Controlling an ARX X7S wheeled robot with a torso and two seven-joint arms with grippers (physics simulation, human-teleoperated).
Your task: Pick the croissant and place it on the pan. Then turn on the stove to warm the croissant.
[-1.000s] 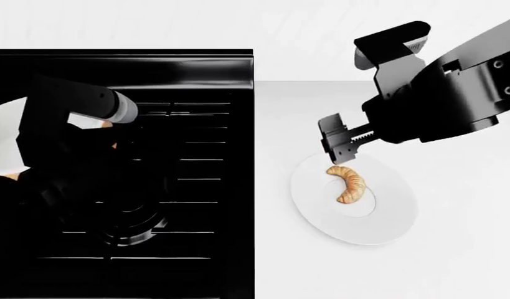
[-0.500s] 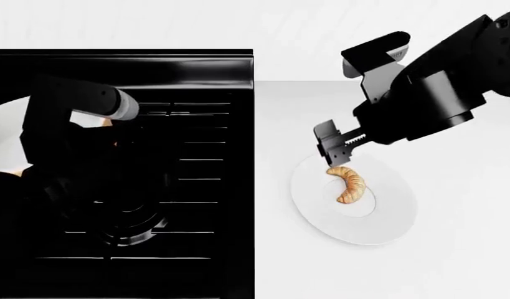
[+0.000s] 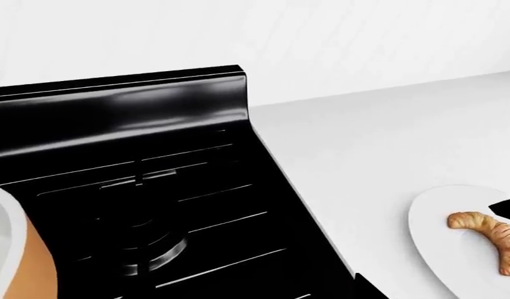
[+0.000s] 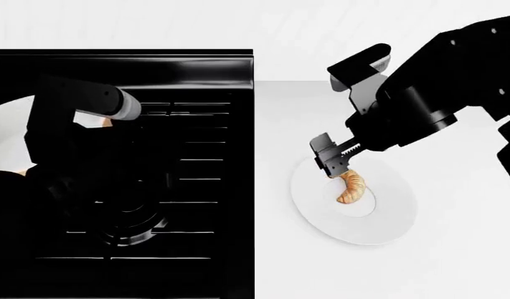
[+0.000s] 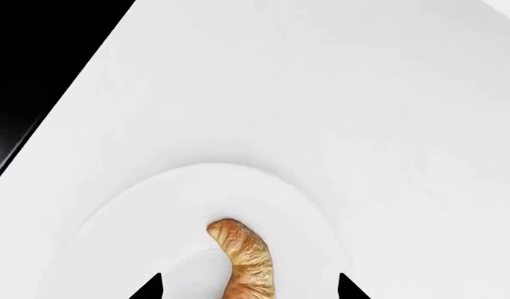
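No writing or brand marks are readable anywhere on your rig or in the scene.

Nearest you, the round white plate [image 4: 379, 218] lies flat on the white worktop [image 4: 454, 261], smooth and glossy with a shallow centre well. The croissant [image 4: 351, 187] rests on it, a small golden-brown crescent with ridged segments, well apart from the pan.

Your right end effector [image 4: 331, 163] has dropped and moved left since half a second ago: it was above the plate's far rim then, and now its toothed black fingers cover the croissant's far tip. In the right wrist view both fingertips [image 5: 150, 288] stand wide, one on each side of the croissant [image 5: 246, 261], with bare plate [image 5: 113, 237] between them and the pastry, so nothing is gripped.

To the left, the stove [image 4: 197, 187] is glossy black with thin grid grates and a round burner. Your left arm has hardly shifted over it; I cannot tell how the left end effector stands, lost in black against black. The pan [image 3: 26, 265] shows at the stove's left, with an orange-tan wall and white inside.
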